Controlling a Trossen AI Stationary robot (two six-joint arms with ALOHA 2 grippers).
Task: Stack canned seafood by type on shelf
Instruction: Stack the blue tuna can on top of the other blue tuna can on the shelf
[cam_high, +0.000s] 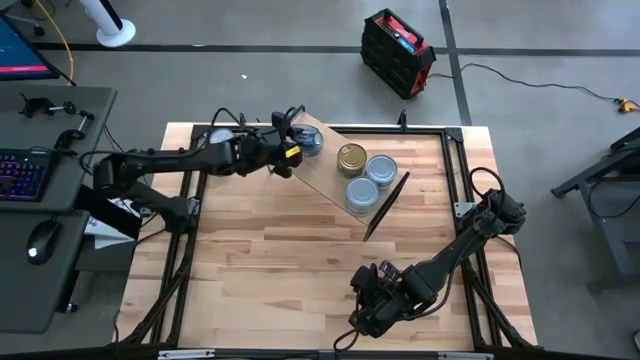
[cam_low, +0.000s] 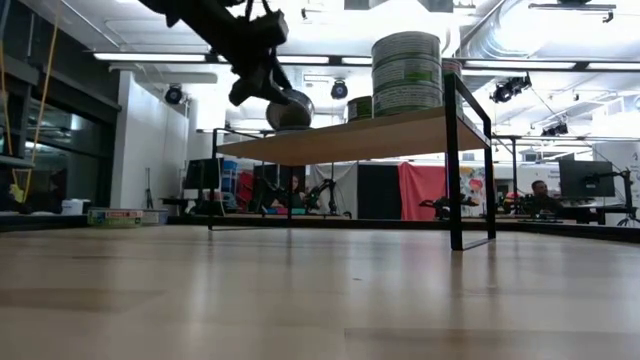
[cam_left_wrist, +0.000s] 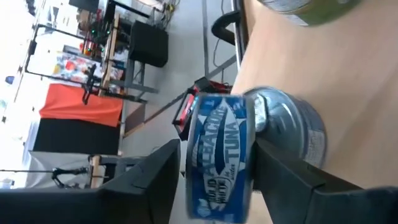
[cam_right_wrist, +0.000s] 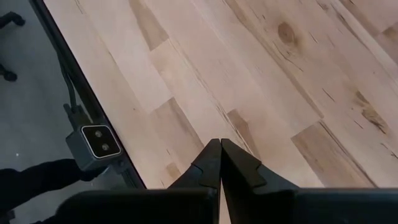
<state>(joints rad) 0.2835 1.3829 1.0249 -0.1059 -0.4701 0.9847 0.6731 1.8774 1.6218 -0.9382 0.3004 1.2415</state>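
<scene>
The shelf (cam_high: 325, 178) stands slantwise at the table's far middle. It carries a gold-topped tin (cam_high: 351, 158) and silver-blue tins (cam_high: 381, 168), which show as a stack (cam_low: 405, 72) in the low view. At the shelf's far-left end is a blue-labelled tuna tin (cam_left_wrist: 217, 162). It sits against a silver-blue tin (cam_left_wrist: 289, 124) that lies between it and the board. My left gripper (cam_left_wrist: 216, 146) is open, with one finger on either side of the blue tin. My right gripper (cam_right_wrist: 219, 146) is shut and hangs over bare table near the front edge (cam_high: 360, 305). My left gripper comes at the blue tin nearly level from the table's left, its fingers standing at the tin's two flat ends. A sliver of gap shows beside one finger (cam_left_wrist: 163, 177). Whether the other finger (cam_left_wrist: 280, 177) touches the tin I cannot tell.
Bare plank table (cam_high: 290, 260) spreads in front of the shelf. Black frame rails (cam_high: 455, 135) run along the table's edges. A small camera box (cam_right_wrist: 93, 142) sits at the near edge. A desk with a keyboard (cam_high: 22, 172) stands to the left, and a black and red case (cam_high: 397, 52) lies on the floor.
</scene>
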